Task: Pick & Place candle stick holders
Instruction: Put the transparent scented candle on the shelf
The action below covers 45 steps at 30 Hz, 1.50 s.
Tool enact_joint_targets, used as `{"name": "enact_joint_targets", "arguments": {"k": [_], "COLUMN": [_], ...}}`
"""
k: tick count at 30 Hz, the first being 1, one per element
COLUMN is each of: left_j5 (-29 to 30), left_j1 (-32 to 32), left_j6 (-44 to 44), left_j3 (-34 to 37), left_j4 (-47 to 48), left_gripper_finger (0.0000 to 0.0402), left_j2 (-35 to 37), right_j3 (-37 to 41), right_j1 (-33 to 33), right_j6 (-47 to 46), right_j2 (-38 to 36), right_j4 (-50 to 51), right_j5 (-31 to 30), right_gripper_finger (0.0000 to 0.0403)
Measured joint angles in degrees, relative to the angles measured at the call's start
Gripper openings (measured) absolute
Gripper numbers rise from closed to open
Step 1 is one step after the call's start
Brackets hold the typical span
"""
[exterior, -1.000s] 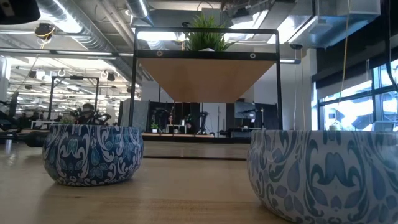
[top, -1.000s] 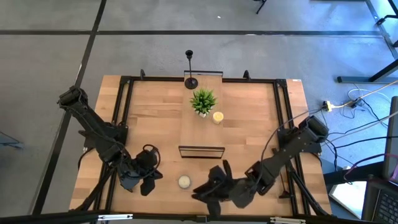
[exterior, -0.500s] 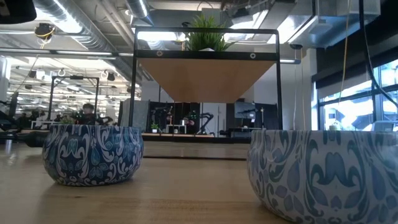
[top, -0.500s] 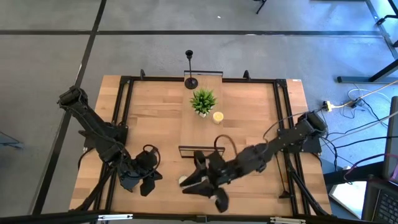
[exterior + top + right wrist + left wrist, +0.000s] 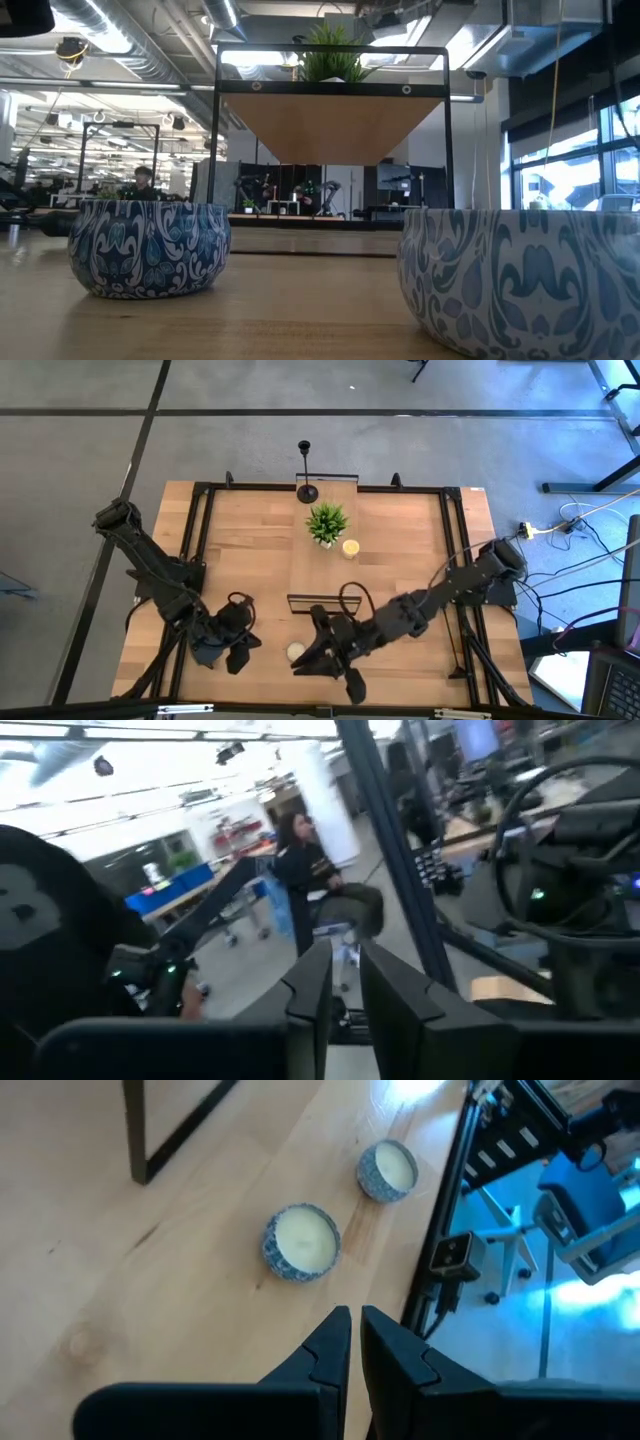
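Observation:
One candle stick holder (image 5: 305, 468), a thin black rod, stands upright on its round base (image 5: 307, 493) at the far end of the raised wooden shelf (image 5: 305, 575). No gripper is near it. My left gripper (image 5: 236, 648) hovers shut over the table's near left part, above bare wood (image 5: 356, 1342). My right gripper (image 5: 318, 656) hangs above the near middle of the table, pointing level into the room (image 5: 345, 982), partly open with nothing between its fingers.
A green potted plant (image 5: 327, 522) and a yellow candle (image 5: 350, 547) sit on the shelf. A white candle in a blue patterned tin (image 5: 296, 651) lies by my right gripper; the left wrist view shows two such tins (image 5: 302, 1242) (image 5: 387, 1170). A person sits in the room (image 5: 320, 885).
My right gripper has risen almost straight up. Its wrist has rolled and tipped up until it points level.

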State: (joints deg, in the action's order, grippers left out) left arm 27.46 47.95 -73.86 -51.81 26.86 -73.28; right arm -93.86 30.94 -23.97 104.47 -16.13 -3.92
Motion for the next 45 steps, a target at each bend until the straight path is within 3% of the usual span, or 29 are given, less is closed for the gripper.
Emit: {"name": "enact_joint_targets", "arguments": {"k": [3,5,9,12,16,23,30,33,40,45], "left_j5": [-0.81,-2.10,-2.83,-2.93,-4.03,-5.42,-5.51,-4.19,-3.96,6.33], "left_j1": [-1.49,-2.84,-5.82,-8.49,-12.86,-21.10,-25.81,-26.52,-27.02,-25.91], "left_j6": [-0.11,0.01,0.03,0.14,0.62,-0.42,-0.54,-0.51,-1.52,-11.05], "left_j3": [0.00,0.00,0.00,0.00,0.00,0.00,0.00,0.00,0.00,0.00], "left_j4": [0.10,0.17,0.90,0.87,0.85,-0.17,-1.67,-1.99,1.25,7.96], "left_gripper_finger": [0.0022,0.0022,0.0022,0.0022,0.0022,0.0022,0.0022,0.0022,0.0022,0.0022], "left_j2": [0.00,0.00,0.00,0.00,0.00,0.00,0.00,0.00,0.01,1.26], "right_j3": [3.35,8.21,20.91,29.77,38.33,45.01,52.30,55.88,59.24,59.25], "right_j1": [-2.26,-2.97,-2.96,-2.50,-2.85,-4.91,-11.26,-14.87,-22.14,-26.78], "right_j6": [-2.35,-2.93,-3.15,-2.76,-0.78,-1.83,-1.15,0.07,1.01,2.86], "right_j2": [-1.18,-3.50,-11.29,-18.27,-29.96,-44.45,-46.77,-46.49,-46.42,-46.26], "right_j4": [-1.86,-6.72,-16.25,-15.85,-6.28,24.10,21.68,13.49,7.34,11.17], "right_j5": [8.57,9.97,5.87,1.02,-5.01,-13.38,-5.95,-1.82,0.82,1.67], "right_gripper_finger": [0.0053,0.0043,0.0021,0.0017,0.0016,0.0016,0.0012,0.0009,0.0007,0.0007]}}
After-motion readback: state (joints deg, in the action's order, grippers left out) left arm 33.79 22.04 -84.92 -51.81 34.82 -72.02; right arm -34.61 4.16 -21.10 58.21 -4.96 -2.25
